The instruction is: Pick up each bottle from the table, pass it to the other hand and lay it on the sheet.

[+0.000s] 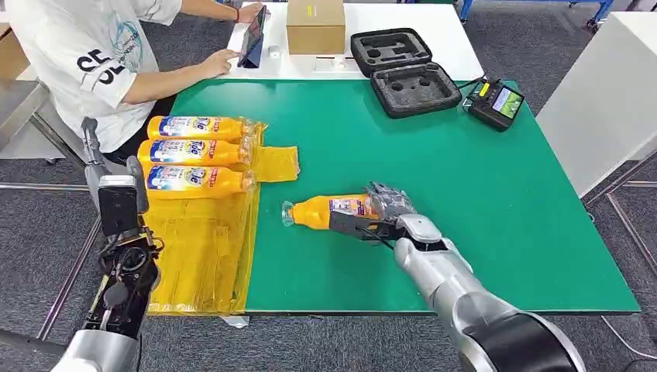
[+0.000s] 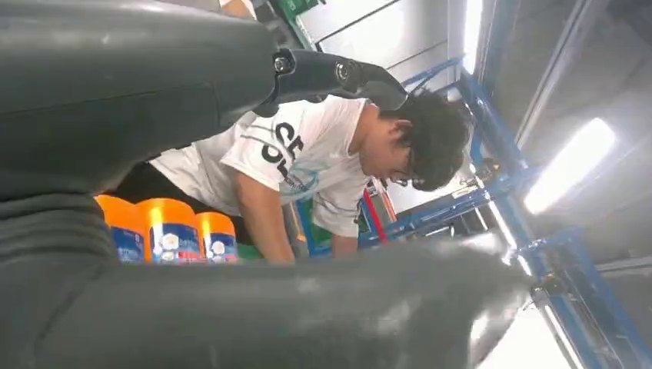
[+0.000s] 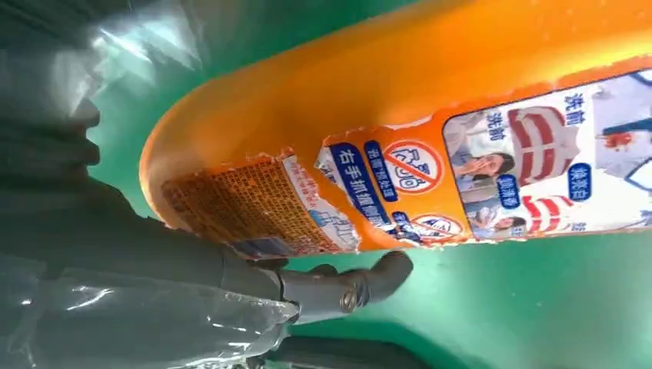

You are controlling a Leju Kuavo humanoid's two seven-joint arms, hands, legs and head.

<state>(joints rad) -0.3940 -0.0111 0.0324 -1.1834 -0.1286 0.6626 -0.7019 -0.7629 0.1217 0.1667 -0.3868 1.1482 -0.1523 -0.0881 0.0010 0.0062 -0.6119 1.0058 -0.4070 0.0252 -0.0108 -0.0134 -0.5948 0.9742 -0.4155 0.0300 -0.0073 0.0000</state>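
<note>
Pick-up step: lying orange plastic bottle (image 1: 329, 211) at frame centre is not yet gripped by right hand (image 1: 385, 209); lift and handover to raised left hand (image 1: 118, 203), whose fingers are open, are judged next.

Right hand (image 1: 377, 213) fingers open at the bottle, left hand (image 1: 118, 203) raised, empty

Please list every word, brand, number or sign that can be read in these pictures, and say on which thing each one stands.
"Tide": labels of the three bottles on the sheet.
"CE", cut off: the person's white T-shirt.
"右手", then blurred characters, beside a crossed-out circle sign: back label of the bottle at the right hand.
Controller screen: too small to read.
</note>
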